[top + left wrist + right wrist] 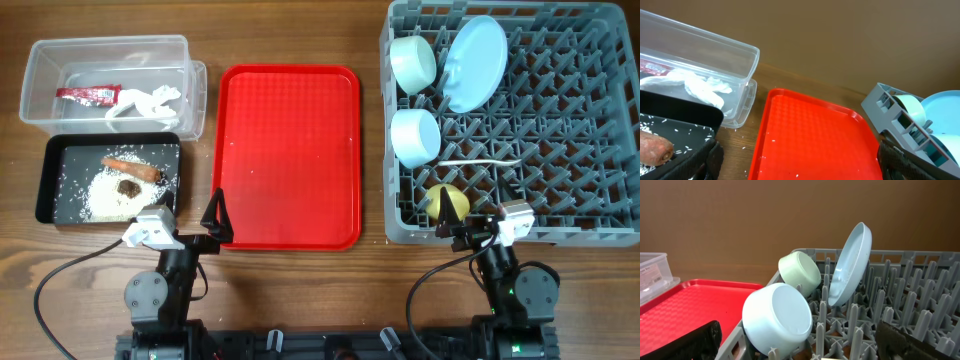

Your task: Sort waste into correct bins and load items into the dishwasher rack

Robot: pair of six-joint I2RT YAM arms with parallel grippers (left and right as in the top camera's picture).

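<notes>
Jaws apart on left gripper and right gripper, nothing held. Between left jaws: red tray, with black tray at left finger. Just under right jaws: yellow cup, in rack.

This looks like a robotics lab bench staged as a kitchen chore: a bare wooden tabletop, a plain brown backdrop, black cables trailing from two arm bases along the lower edge, and a grey dishwasher rack at upper right.

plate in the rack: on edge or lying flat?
On edge, tilted. Right wrist view shows the plate standing among the rack pegs, lower rim down between them, not flat.
</notes>
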